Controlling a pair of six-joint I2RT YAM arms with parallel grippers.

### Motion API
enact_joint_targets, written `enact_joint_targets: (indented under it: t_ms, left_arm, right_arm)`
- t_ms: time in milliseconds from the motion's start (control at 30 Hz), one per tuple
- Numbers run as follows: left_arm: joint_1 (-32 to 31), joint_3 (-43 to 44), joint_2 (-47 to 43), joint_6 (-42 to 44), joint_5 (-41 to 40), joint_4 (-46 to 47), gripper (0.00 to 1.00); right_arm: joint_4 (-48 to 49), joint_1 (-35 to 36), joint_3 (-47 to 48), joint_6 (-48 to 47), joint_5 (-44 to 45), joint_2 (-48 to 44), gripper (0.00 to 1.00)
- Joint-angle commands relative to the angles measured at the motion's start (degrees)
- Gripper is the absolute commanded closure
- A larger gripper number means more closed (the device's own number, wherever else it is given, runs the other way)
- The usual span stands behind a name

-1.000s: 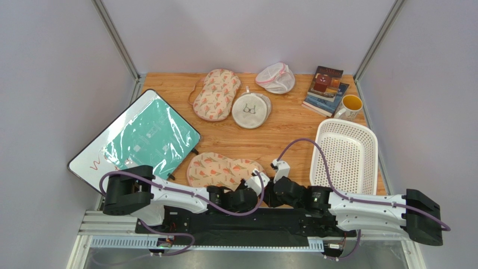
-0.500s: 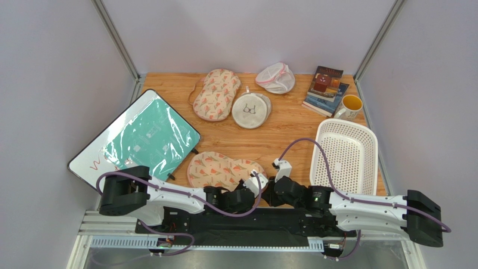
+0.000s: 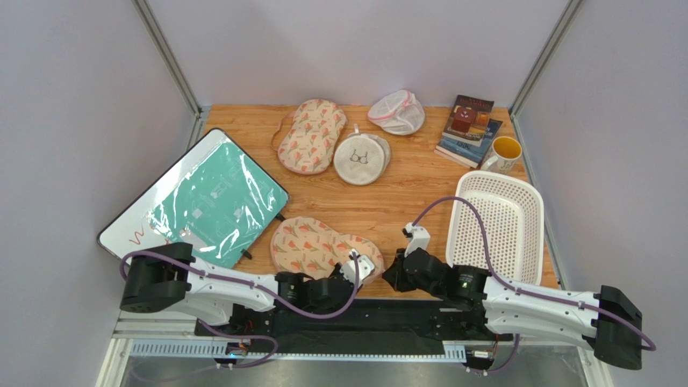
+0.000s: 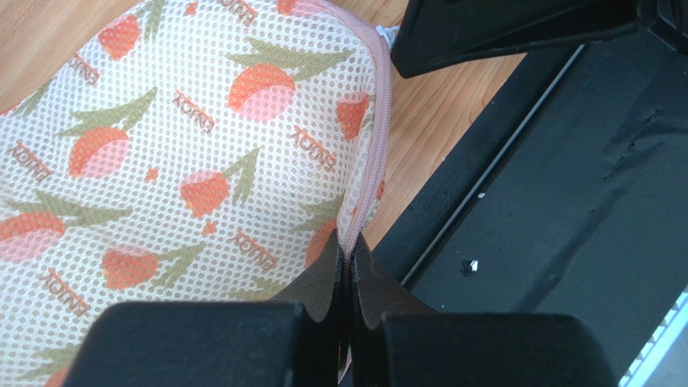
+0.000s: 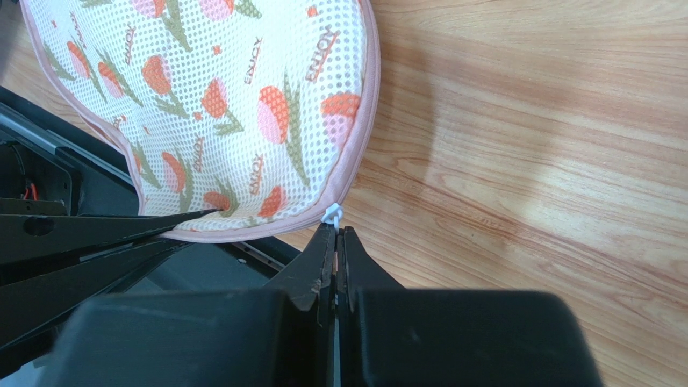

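Observation:
A mesh pouch (image 3: 311, 244) printed with orange tulips and edged with a pink zipper lies at the near edge of the wooden table. My left gripper (image 4: 349, 246) is shut on the pouch's (image 4: 202, 161) pink zipper edge at its near right corner. In the top view the left gripper (image 3: 355, 268) sits on that corner. My right gripper (image 5: 335, 230) is shut on the small white zipper pull (image 5: 331, 214) at the pouch's (image 5: 226, 89) corner. The right gripper (image 3: 391, 277) is just to the right of the left one.
A white perforated basket (image 3: 494, 226) stands at the right. Behind it are a yellow mug (image 3: 505, 151) and books (image 3: 468, 127). A second tulip pouch (image 3: 311, 135), a round white pouch (image 3: 361, 159) and a white mesh bag (image 3: 397, 111) lie at the back. A whiteboard with a green sheet (image 3: 206, 201) is left.
The two grippers have drawn apart: the left arm pulled back to the left, the right gripper shifted right. The pouch's near corner has moved slightly with them.

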Motion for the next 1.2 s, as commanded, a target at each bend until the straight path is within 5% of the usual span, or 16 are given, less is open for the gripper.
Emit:
enact_joint_targets:
  t_ms: [0,33,67,133,267,433,633,933,1167]
  left_arm:
    - [-0.6,-1.6,-3.1,-0.2,0.0,-1.7,0.94]
    - [-0.6,-1.4,-4.1,-0.9,-1.2,-3.7,0.84]
    - [-0.6,-1.2,-4.7,-1.7,-1.9,-4.7,0.58]
    - [-0.6,-0.6,-7.9,-4.7,-4.2,-8.4,0.35]
    - [-0.5,-0.6,-15.2,-12.3,-10.3,-16.7,0.13]
    - [5.5,0.4,-19.8,-27.1,-11.4,-34.1,0.05]
    - [14.9,-5.1,-22.3,-31.0,-5.2,-33.8,0.05]
    - [22.6,-8.7,-17.3,-23.9,-0.6,-19.6,0.05]
    - [24.0,-1.0,-7.6,-13.1,0.2,-11.9,0.05]
  right_arm:
    - [-2.3,-0.9,-0.2,-0.8,1.3,-1.7,1.00]
    - [-2.3,-0.9,-0.1,-0.9,1.2,-2.0,1.00]
    - [-2.4,-0.9,0.0,-1.1,1.1,-1.9,1.00]
    - [-2.7,-0.9,0.3,-1.0,1.4,-1.8,1.00]
    - [-3.4,-0.9,0.7,-0.8,1.7,-1.8,1.00]
    - [-3.8,-0.9,0.7,-0.4,1.8,-1.6,1.00]
    - [-3.9,-0.9,0.8,-0.4,1.5,-1.7,1.00]
    - [-2.9,-0.8,0.3,-0.6,-1.2,-1.8,1.00]
    - [0.2,0.6,-1.4,1.0,-3.3,-1.8,1.00]
